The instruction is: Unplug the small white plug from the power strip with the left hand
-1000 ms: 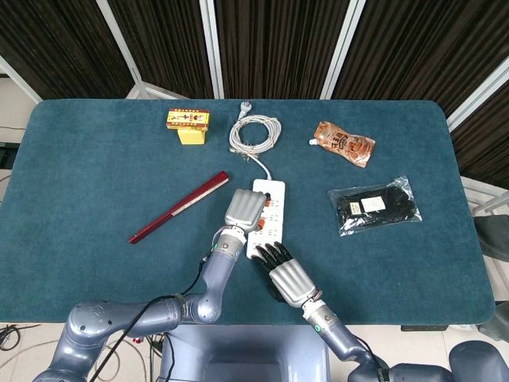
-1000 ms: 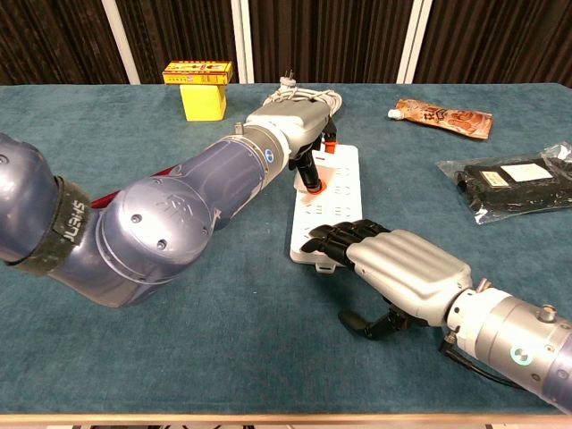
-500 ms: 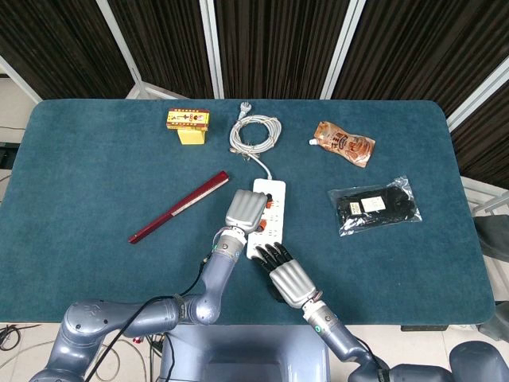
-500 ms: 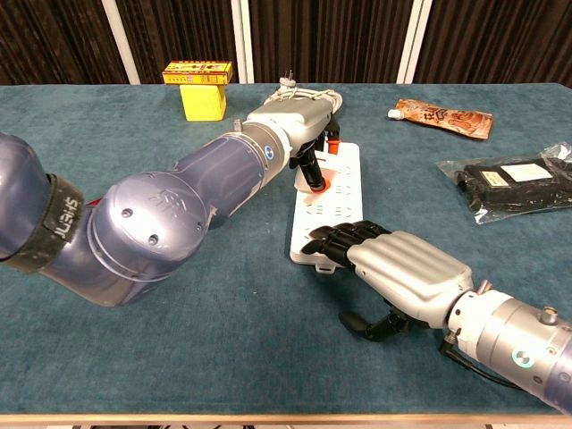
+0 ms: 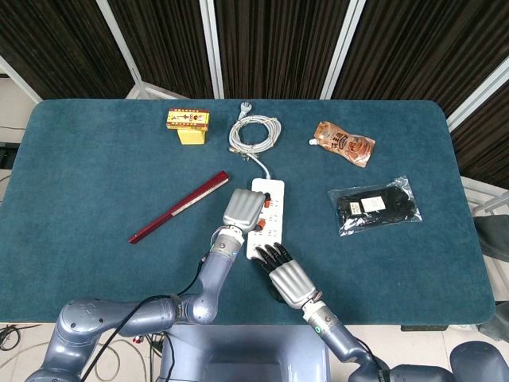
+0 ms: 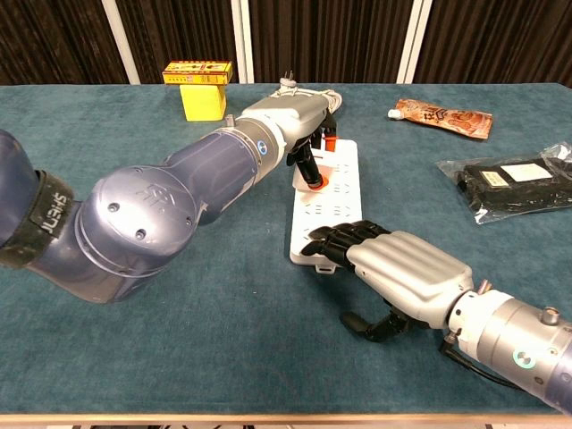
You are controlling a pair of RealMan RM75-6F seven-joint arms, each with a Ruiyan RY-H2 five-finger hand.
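The white power strip lies at the table's middle, its cord running back to a coiled white cable. My left hand hovers over the strip's far half, dark fingers pointing down onto it beside an orange part. The small white plug is hidden under those fingers; I cannot tell whether they grip it. My right hand lies palm down, its fingertips pressing on the strip's near end.
A yellow box stands at the back left. A red stick lies left of the strip. An orange pouch and a bagged black item sit to the right.
My left hand has barely moved over the strip. The right hand and the strip have stayed put.
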